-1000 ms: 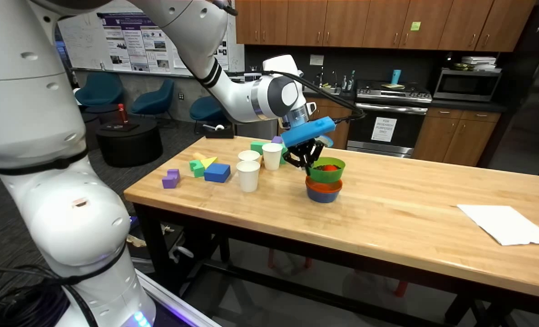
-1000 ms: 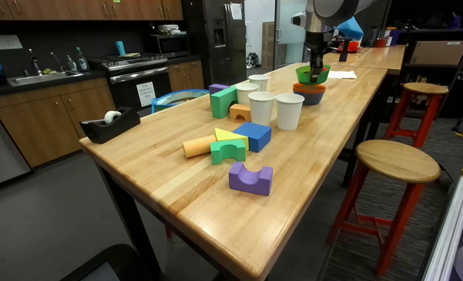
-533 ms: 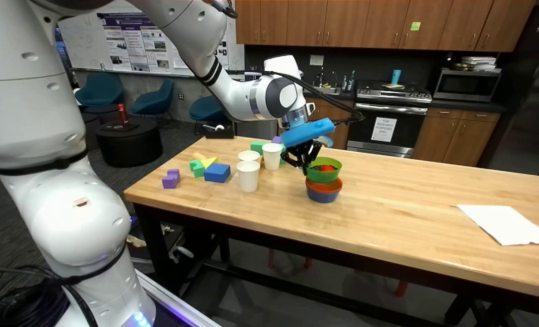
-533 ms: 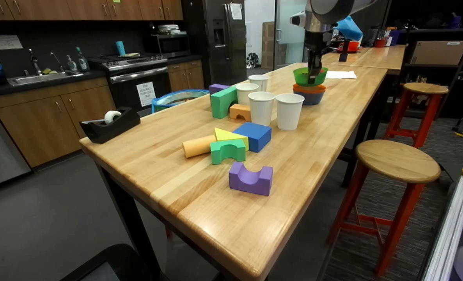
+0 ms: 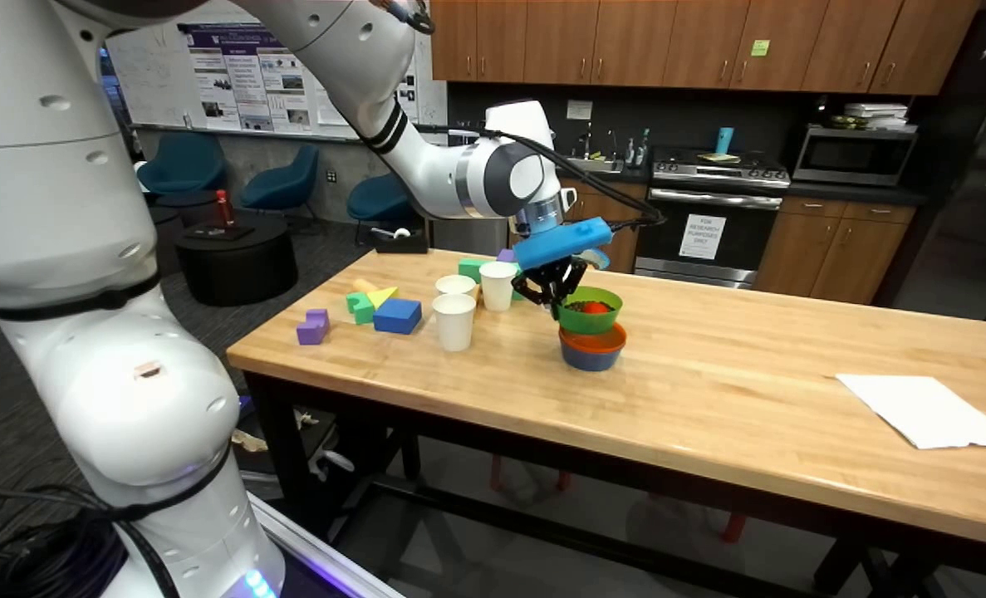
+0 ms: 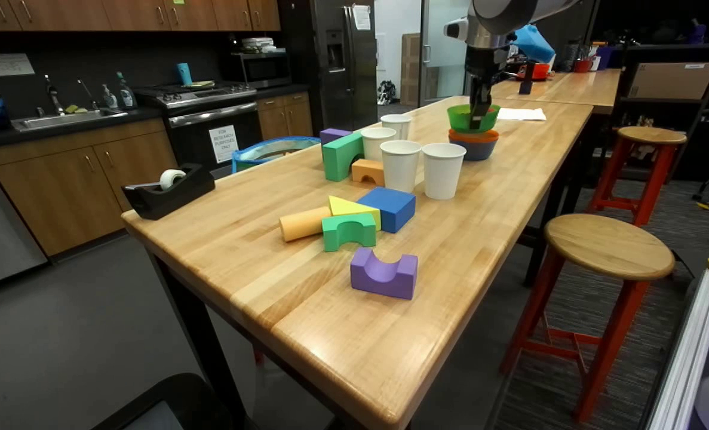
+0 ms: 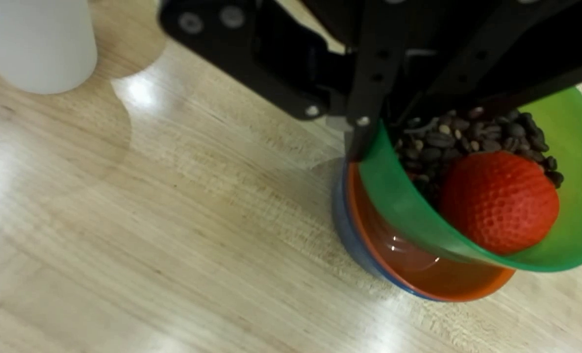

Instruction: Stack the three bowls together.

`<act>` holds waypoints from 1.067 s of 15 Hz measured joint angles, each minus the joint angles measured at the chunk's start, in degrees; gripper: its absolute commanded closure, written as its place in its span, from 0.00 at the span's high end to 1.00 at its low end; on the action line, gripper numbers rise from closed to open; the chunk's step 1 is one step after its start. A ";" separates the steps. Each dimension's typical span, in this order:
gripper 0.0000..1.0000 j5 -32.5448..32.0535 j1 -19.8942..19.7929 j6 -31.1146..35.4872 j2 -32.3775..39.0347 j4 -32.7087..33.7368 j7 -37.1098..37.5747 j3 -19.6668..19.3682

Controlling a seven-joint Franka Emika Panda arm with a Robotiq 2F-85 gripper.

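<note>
In an exterior view, we see the gripper (image 5: pixel 556 311) pinching the green bowl (image 5: pixel 592 325). In an exterior view, the orange bowl (image 6: pixel 459 136) nests in the blue bowl (image 6: pixel 478 151) underneath. In the wrist view, the green bowl holds beans (image 7: pixel 489 132) and a red object (image 7: pixel 502 203).

- The blue cover (image 5: pixel 561 241): plain and blocky.
- Above the blue cover: a shiny metal collar (image 5: pixel 545 214), then a dark grey band (image 5: pixel 505 178).
- Beside the blue cover: black cables (image 5: pixel 650 213).
- Below the blue cover: the black tool (image 5: pixel 556 314), with flat links (image 7: pixel 222 46) and round screws (image 7: pixel 313 111).
- Farther from the blue cover: the white arm (image 5: pixel 106 220), rounded, with oval dimples (image 5: pixel 54 103) and black straps (image 5: pixel 77 304).
- Farthest from the blue cover: a glowing blue light (image 5: pixel 256 583).
</note>
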 measured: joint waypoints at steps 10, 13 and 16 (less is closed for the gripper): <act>0.01 2.71 -0.10 -0.02 0.05 0.00 -1.36 -0.16; 0.01 4.30 -0.20 -0.03 0.09 0.00 -2.31 -0.43; 0.31 5.66 -0.38 -0.04 0.15 0.01 -3.28 -0.81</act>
